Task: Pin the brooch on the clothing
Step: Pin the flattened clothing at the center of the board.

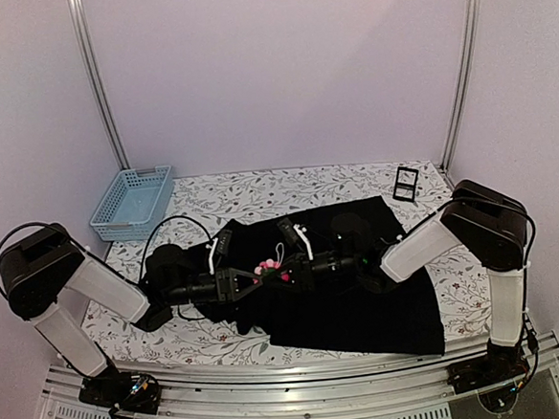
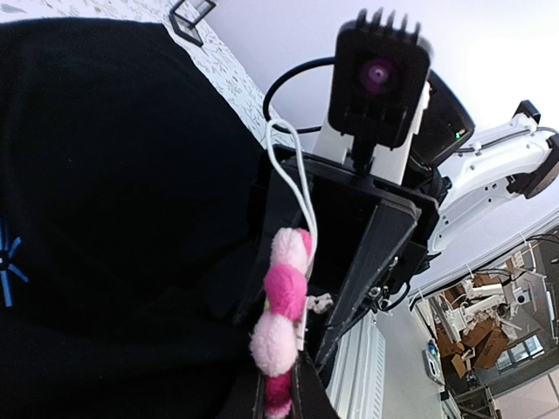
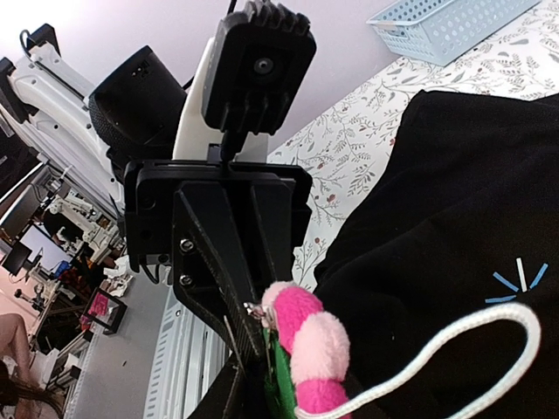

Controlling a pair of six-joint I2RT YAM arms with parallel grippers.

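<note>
Basket (image 1: 123,232): light blue, lattice-walled, upright with its open side up, at the far left corner of the table (image 1: 287,185). Its pale floor shows in full from above. It stands well apart from the shirt and both arms.

Stand (image 1: 405,182): small, black, at the far right of the table, just beyond the shirt's far edge.

Clothing (image 1: 363,300): black shirt spread flat across the middle of the floral table cover, with its near hem close to the table's front edge. Light-blue star emblem (image 3: 517,284) lies on the chest, off to one side of where the grippers meet.

Brooch (image 1: 269,267): pink-petalled, at the point where both arms meet over the middle of the shirt. Both wrist views show it edge-on, as a row of pale and deep pink puffs. A little green shows at its lower edge in the right wrist view.

Left gripper (image 1: 256,277): fingers drawn nearly together and pinching the brooch by its lower edge, seen clearly in the left wrist view.

Right gripper (image 1: 291,271): tips facing the left gripper's, right up against the brooch. Its jaws stand partly apart. Cannot tell whether they have any hold on the brooch.

The brooch is held clear of the fabric.
</note>
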